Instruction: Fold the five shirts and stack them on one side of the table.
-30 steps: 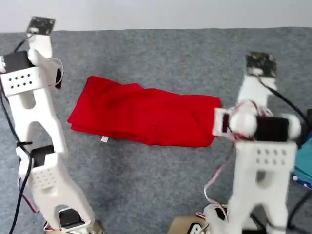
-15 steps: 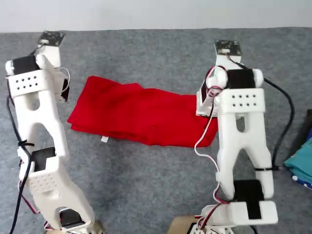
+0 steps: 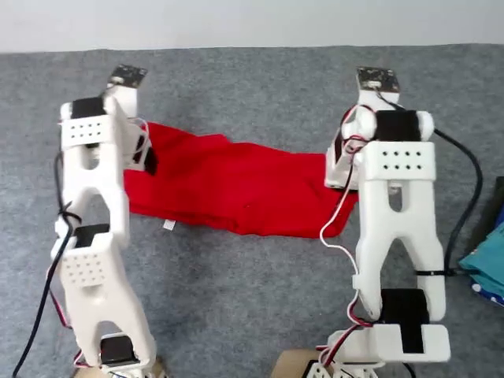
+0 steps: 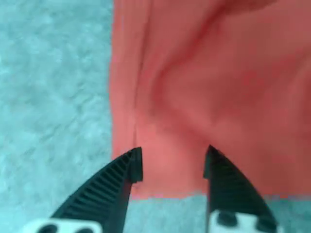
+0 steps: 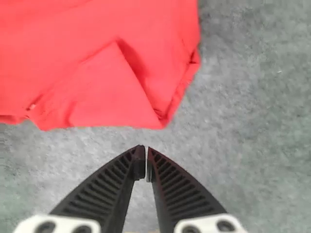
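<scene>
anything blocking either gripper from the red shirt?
Nothing visible. The left gripper hangs open right over one end of the red shirt; the right gripper, shut, sits above bare grey mat just off its other end.

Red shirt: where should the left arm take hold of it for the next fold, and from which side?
Probably the short end edge beneath the left gripper, coming straight down. The red shirt lies flat as a long strip, and the open fingers straddle that edge, so a pinch there should catch it.

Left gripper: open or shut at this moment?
Open. The left gripper has its fingertips well apart in its wrist view, over the red shirt.
</scene>
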You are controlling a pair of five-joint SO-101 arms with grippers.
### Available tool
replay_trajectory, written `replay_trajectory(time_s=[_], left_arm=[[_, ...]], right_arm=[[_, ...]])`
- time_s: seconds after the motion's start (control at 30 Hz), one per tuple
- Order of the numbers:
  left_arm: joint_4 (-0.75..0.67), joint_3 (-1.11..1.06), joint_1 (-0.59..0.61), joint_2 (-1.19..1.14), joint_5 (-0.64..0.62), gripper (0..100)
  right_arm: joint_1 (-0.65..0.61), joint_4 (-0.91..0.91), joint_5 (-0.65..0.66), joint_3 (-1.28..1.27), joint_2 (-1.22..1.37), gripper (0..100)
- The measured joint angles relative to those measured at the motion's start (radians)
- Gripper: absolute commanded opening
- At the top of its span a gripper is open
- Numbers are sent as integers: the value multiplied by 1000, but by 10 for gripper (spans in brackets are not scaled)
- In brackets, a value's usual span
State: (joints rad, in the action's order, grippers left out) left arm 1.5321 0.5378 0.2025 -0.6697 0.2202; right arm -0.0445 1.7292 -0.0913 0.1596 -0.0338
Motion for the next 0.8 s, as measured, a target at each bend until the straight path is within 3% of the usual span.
replay_trajectory(time_s=[0.23, 0.57, 0.8], left_arm=[[-17, 44, -5, -121, 0, 224], [95, 305, -5, -164, 3, 232], [103, 339, 34, -216, 37, 258]], right_arm=[[84, 21, 44, 0, 3, 15], [87, 23, 46, 0, 3, 15], [87, 23, 46, 0, 3, 15]])
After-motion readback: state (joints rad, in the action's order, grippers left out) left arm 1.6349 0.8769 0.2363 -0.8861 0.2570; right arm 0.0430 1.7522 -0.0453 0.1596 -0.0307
